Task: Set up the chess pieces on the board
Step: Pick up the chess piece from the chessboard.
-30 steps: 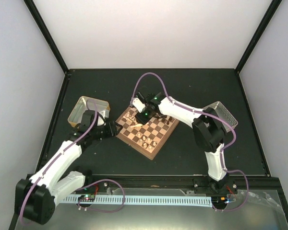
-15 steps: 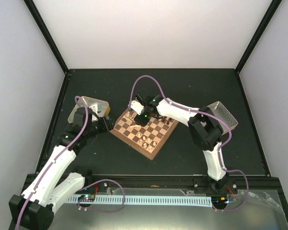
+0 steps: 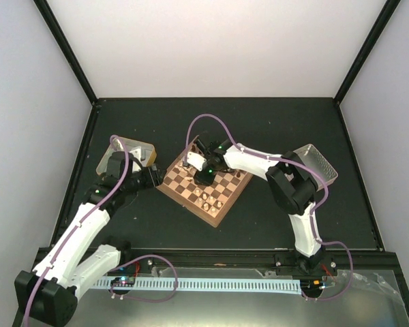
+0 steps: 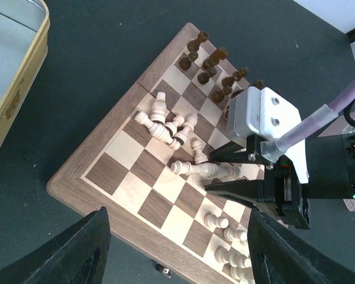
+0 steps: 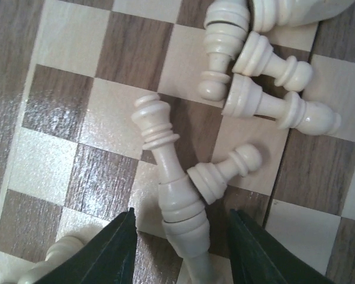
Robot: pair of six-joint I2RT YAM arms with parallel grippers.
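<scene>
The square wooden chessboard of dark and tan checks with a reddish-brown rim (image 4: 68,183) is lying cornerwise on the black tabletop (image 4: 106,47). It is sitting apart from the yellow-rimmed metal tray (image 4: 15,100), and the squares along its left side are lying bare. Pale cream turned pieces (image 4: 165,125) are lying toppled mid-board, while dark brown ones (image 4: 216,62) are standing along the far edge. The right gripper (image 5: 181,216) is spreading its jaws around a fallen tall cream piece (image 5: 165,165), possibly without touching it. The left gripper (image 4: 176,216) is hovering wide open by the board's left corner.

No readable text, labels, brands or numbers anywhere — board (image 4: 130,171), pieces (image 5: 171,189), trays (image 4: 12,89) all unmarked.
</scene>
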